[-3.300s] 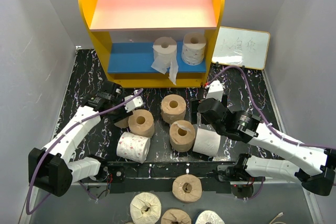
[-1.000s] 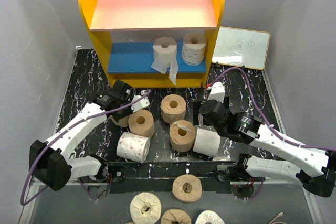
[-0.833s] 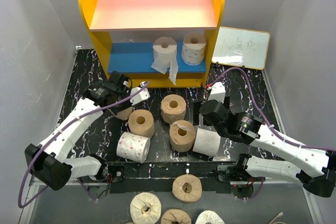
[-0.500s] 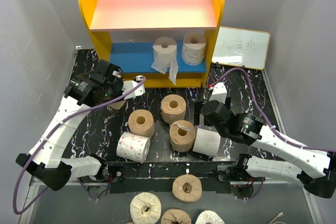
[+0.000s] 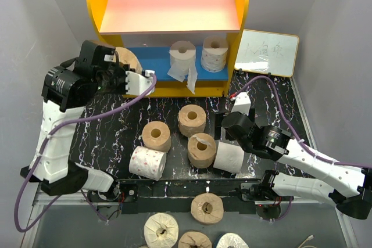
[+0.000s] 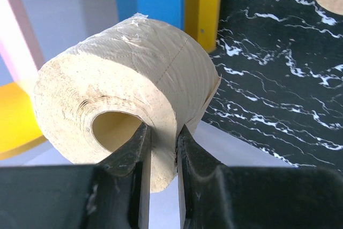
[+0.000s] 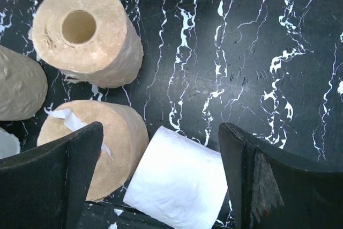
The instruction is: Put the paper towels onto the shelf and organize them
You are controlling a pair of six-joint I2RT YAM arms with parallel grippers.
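My left gripper (image 5: 120, 67) is shut on a tan paper towel roll (image 5: 128, 59), one finger in its hollow centre and one outside (image 6: 161, 132). It holds the roll (image 6: 134, 73) in the air at the left end of the shelf's blue lower board (image 5: 145, 62). A white roll trailing a sheet (image 5: 182, 56) and a second white roll (image 5: 214, 53) stand on that board. My right gripper (image 5: 228, 132) is open (image 7: 161, 132) above a lying white roll (image 7: 179, 181) on the black table.
Three tan rolls (image 5: 192, 120) (image 5: 156, 136) (image 5: 201, 149) and a dotted white roll (image 5: 147, 162) sit mid-table. The pink upper board (image 5: 168, 13) is bare. A white writing board (image 5: 266, 52) leans at the back right. Several more rolls (image 5: 207, 207) lie in front of the arm bases.
My left arm has lifted the tan roll off the table's left middle and carried it up and back to the shelf's left end. The right arm has barely moved.
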